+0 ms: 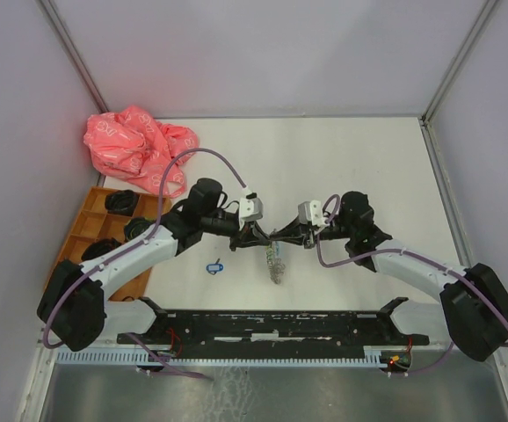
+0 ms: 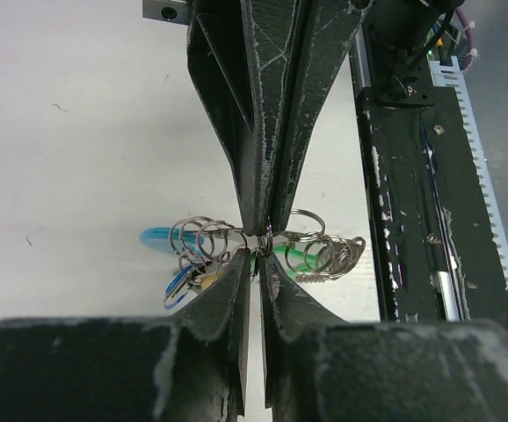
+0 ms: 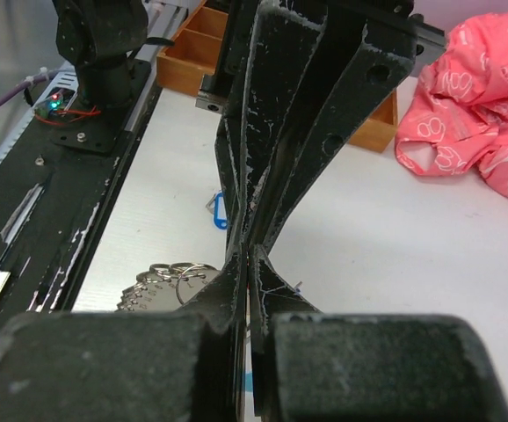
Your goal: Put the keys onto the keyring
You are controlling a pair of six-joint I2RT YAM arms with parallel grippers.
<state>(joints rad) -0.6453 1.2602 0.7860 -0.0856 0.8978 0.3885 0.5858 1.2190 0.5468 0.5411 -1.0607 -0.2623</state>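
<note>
My two grippers meet tip to tip above the middle of the table. Between them hangs the keyring [image 2: 159,237], its light-blue section showing on the right, with a bunch of keys [image 1: 277,262] and wire rings [image 2: 203,239] dangling from it. Blue, yellow and green tags [image 2: 298,257] show among the rings. My left gripper [image 2: 258,253] is pinched on a thin loop at its tips. Opposite it, my right gripper [image 3: 248,255] is shut on the same spot, with metal keys [image 3: 159,283] hanging to its lower left. One key with a blue tag [image 1: 214,266] lies loose on the table.
A pink plastic bag [image 1: 135,145] lies at the back left. An orange compartment tray [image 1: 105,233] sits under the left arm. The black base rail [image 1: 272,330] runs along the near edge. Grey walls enclose the table on three sides.
</note>
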